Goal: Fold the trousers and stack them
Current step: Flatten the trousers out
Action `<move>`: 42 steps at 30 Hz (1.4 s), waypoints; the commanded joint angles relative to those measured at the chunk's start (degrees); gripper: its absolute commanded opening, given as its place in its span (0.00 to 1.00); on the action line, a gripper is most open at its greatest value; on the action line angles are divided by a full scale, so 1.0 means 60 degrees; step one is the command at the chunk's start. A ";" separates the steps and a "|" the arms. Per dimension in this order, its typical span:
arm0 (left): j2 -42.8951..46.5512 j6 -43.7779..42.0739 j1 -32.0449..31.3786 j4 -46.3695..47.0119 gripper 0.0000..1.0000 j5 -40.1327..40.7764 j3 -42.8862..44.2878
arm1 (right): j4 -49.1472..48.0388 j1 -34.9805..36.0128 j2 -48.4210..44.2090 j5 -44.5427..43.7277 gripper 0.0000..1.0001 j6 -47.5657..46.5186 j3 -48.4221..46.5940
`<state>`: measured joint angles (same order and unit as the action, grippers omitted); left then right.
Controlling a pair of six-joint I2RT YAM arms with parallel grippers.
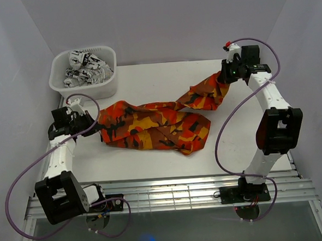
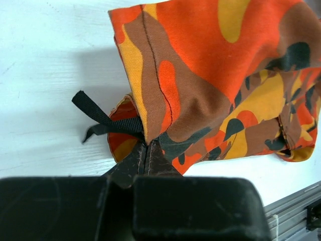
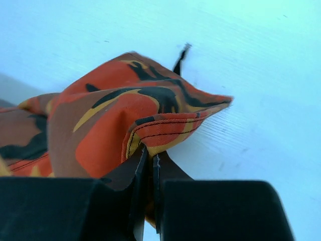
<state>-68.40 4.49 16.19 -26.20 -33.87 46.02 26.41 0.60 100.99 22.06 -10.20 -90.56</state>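
Orange, brown and yellow camouflage trousers [image 1: 156, 123] lie stretched across the white table, from the left middle to the back right. My left gripper [image 1: 94, 123] is shut on the trousers' left end; in the left wrist view [image 2: 146, 146] the jaws pinch the cloth [image 2: 210, 75] beside a black strap [image 2: 103, 123]. My right gripper [image 1: 222, 76] is shut on the trousers' far right end, lifted slightly; in the right wrist view [image 3: 149, 155] the jaws pinch a stitched hem [image 3: 125, 110].
A white basket [image 1: 107, 85] holding black-and-white patterned clothes [image 1: 85, 69] stands at the back left. A metal rail [image 1: 171, 193] runs along the table's near edge. White walls enclose the table on three sides.
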 commanded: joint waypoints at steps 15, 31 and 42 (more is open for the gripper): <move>-0.0289 -0.1306 0.0408 -0.0541 0.00 -0.2044 0.2363 | 0.1836 -0.0525 0.1436 -0.1498 0.74 -0.1362 -0.1765; -0.0729 0.4616 -0.0045 0.1740 0.00 -0.4035 0.0112 | -0.0986 0.4330 -0.0836 0.1949 0.85 -0.0278 -0.0115; -0.1519 0.8597 -0.0822 0.4292 0.00 -0.4346 -0.0419 | -0.3654 0.7926 -0.0528 0.0102 0.91 -0.0892 0.1118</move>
<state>-76.82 48.66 11.49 -5.28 -56.73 42.96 12.93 46.48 99.92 26.17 -13.58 -86.19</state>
